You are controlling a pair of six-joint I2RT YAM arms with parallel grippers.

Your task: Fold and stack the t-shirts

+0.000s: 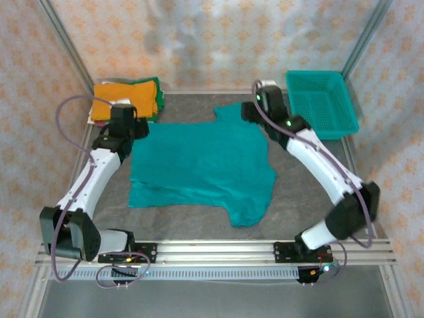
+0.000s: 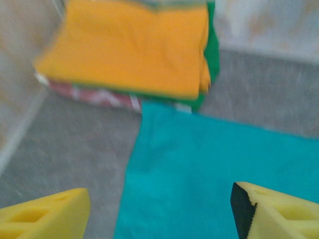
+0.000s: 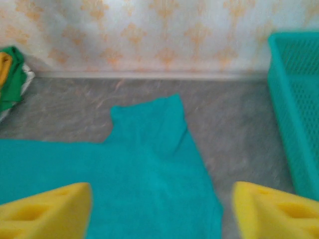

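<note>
Teal t-shirt (image 1: 199, 165) lies spread flat mid-table (image 1: 311, 179), with one sleeve toward the far wall. I see my left gripper (image 2: 160, 206) wide apart and empty over its far-left corner. My right gripper (image 3: 162, 209) is wide and empty above the far sleeve. Just beside that corner, an orange folded t-shirt (image 1: 119, 99) tops the far-left pile.

far left corner: shirt pile (image 1: 129, 96) blocks | far right corner: basket (image 1: 321, 104) blocks | table (image 1: 179, 224) near edge: open room
</note>
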